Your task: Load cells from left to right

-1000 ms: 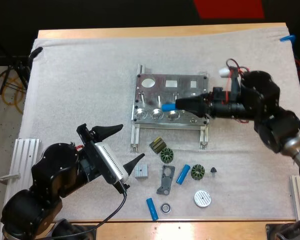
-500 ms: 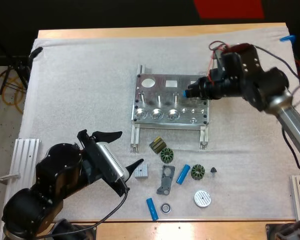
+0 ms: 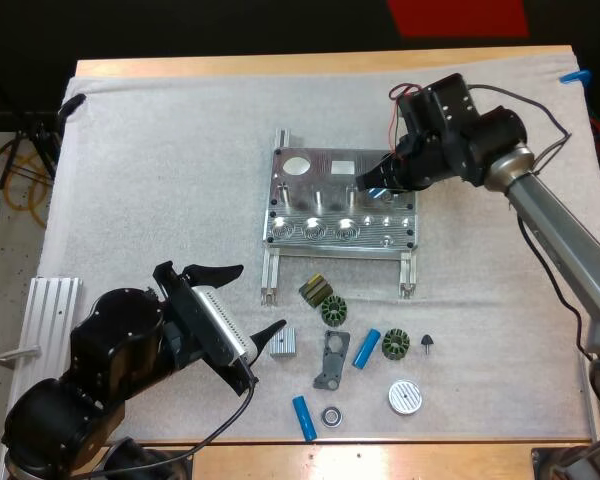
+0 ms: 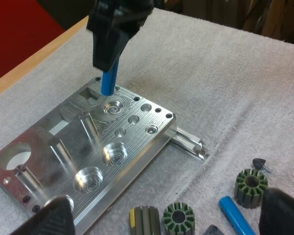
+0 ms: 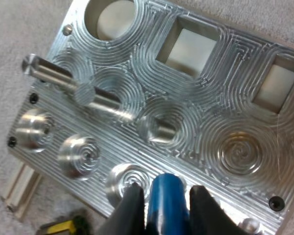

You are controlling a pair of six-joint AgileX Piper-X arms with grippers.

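Observation:
The metal fixture [image 3: 340, 210] lies mid-mat. My right gripper [image 3: 378, 186] hangs over its right rear part, shut on a blue cylinder [image 3: 375, 191]. In the left wrist view that cylinder [image 4: 109, 81] stands upright, its lower end just above a round spiral recess [image 4: 111, 106]. In the right wrist view the cylinder [image 5: 166, 203] is pressed between the two black fingers [image 5: 130, 210], over the fixture [image 5: 152, 112]. My left gripper [image 3: 242, 300] is open above the mat, in front and to the left of the fixture. Two more blue cylinders [image 3: 366, 348] [image 3: 303, 417] lie on the mat.
In front of the fixture lie two green stators [image 3: 333, 312] [image 3: 396, 345], a yellow-dark part [image 3: 315, 290], a finned block [image 3: 283, 342], a dark bracket [image 3: 330, 362], a silver disc [image 3: 404, 397] and a small black cone [image 3: 427, 343]. An aluminium rail [image 3: 50, 310] lies at the mat's left edge.
My right gripper has swung back and to the right, from the fixture's front row to its right rear, turning the blue cylinder from lying to upright. The left arm has barely moved.

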